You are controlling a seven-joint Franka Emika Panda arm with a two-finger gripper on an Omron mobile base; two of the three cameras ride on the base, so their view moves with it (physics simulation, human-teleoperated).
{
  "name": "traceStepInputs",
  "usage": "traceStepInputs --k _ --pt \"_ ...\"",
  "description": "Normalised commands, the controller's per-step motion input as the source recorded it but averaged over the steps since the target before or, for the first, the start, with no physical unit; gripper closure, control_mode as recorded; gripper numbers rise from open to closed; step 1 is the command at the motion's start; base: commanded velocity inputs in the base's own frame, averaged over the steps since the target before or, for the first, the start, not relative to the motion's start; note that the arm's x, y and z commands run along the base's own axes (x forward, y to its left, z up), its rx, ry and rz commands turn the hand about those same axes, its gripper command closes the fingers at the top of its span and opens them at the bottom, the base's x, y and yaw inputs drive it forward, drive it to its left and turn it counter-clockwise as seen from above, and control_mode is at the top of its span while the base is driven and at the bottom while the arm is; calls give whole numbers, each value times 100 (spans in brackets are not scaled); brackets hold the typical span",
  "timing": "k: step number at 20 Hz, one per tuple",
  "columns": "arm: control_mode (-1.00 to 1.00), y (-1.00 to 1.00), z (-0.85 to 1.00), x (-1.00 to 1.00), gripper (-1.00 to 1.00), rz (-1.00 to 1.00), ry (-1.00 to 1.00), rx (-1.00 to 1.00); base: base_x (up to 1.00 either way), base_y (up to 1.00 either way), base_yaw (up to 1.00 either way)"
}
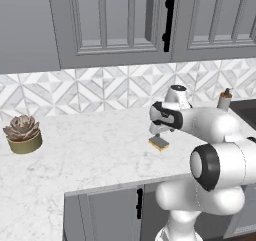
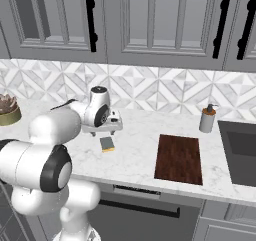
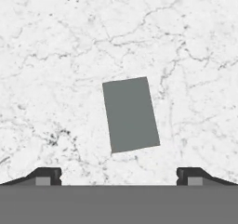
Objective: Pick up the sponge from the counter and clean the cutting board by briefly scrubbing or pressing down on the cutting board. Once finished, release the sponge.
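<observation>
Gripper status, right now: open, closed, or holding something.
Gripper: open, holding nothing, fingertips spread wide above the sponge, which lies on the counter.

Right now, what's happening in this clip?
The arm's end effector hangs above the sponge, which lies grey side up on the counter. Its fingers are spread wide, with the sponge centred between them and not yet touched. The cutting board lies bare farther along the counter, near the soap bottle. So the pickup has not yet happened, and no scrubbing has been done.
</observation>
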Motion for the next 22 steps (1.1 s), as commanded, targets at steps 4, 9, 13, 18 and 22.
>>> traceStepInputs --k 4,9,13,18,22 --pt "-100 1 -46 4 -100 0 11 -5 0 0 0" --pt "-100 0 -30 1 -100 0 16 0 0 0 0" --pt "-100 0 -27 6 -100 0 2 -5 0 0 0" --pt "-100 0 -21 1 -100 0 -1 -4 0 0 0" --pt "-100 0 -28 1 -100 0 0 -5 0 0 0"
